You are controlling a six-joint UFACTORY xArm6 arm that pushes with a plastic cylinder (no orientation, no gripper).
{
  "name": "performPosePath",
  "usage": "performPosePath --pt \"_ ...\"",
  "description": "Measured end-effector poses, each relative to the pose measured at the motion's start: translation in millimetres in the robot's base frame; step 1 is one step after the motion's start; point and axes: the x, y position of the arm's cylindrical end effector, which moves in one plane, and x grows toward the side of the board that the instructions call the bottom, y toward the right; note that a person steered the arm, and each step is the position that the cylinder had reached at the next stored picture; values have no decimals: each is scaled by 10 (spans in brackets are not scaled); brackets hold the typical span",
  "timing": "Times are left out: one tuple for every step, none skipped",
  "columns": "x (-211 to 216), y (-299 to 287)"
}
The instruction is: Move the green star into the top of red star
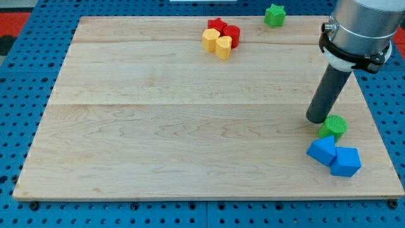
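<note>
The green star (274,14) lies at the view's top edge of the wooden board, right of centre. The red star (217,26) sits to its left, packed in a cluster with a red round block (232,34) and two yellow blocks (211,40) (223,47). My tip (316,118) rests on the board at the view's right, far below the green star and just up-left of a green round block (333,126), touching or nearly touching it.
Two blue blocks (323,150) (345,161) lie near the board's lower right corner, under the green round block. The wooden board (158,114) lies on a blue pegboard surface (19,82).
</note>
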Motion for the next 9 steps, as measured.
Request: performPosePath --pt "-43 0" --pt "-607 111" --pt "-1185 381" --pt "-1784 696" --pt "-2401 949" --pt "-2881 1031" --pt "-2885 1026" --pt "-2887 1011" --pt "-2882 985"
